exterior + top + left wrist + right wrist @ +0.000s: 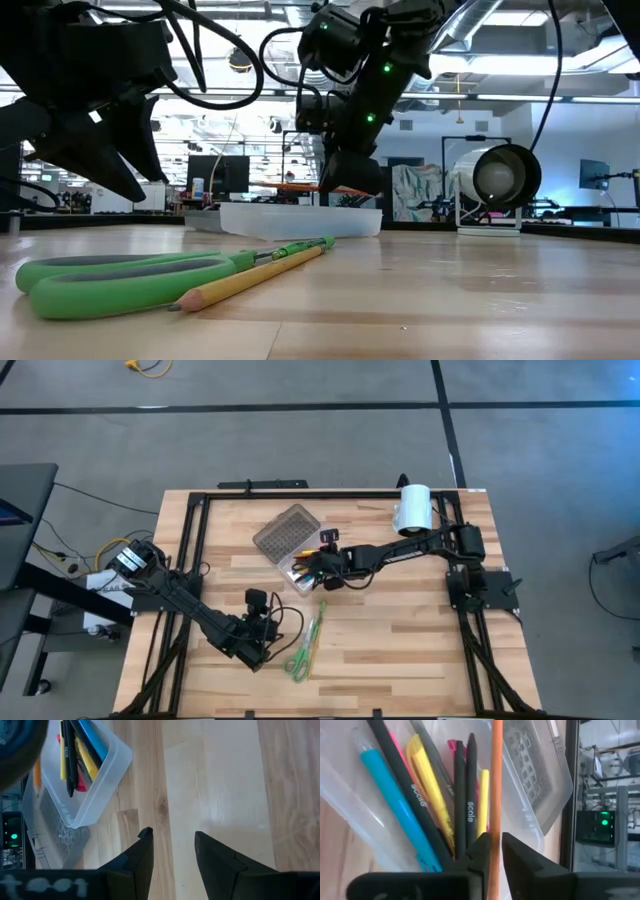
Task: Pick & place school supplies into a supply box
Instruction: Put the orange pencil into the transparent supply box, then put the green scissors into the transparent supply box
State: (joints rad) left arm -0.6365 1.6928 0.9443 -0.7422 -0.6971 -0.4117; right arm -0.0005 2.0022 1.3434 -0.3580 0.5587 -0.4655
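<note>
Right pincer [492, 851] over clear supply box [300, 565], centre of high view, orange pencil [495, 780] between its fingers.
Pencil: light, stiff, slick; looks best gripped mid-shaft. Grip looks narrow, maybe loosening. Left pincer [172, 847] part open, lower left above worktop [400, 650].

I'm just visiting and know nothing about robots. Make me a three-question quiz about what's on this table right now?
1. True or false: the scissors already lie inside the supply box.
2. Which gripper is over the supply box? A) left gripper B) right gripper
3. Fill in: the pencil between the right gripper's fingers is ____ in colour.

Key:
1. False. The scissors lie on the table beside a yellow pencil.
2. B. The left gripper, open and empty, waits near the scissors.
3. Orange: the orange pencil runs between the fingers, above pens already in the box.
</note>
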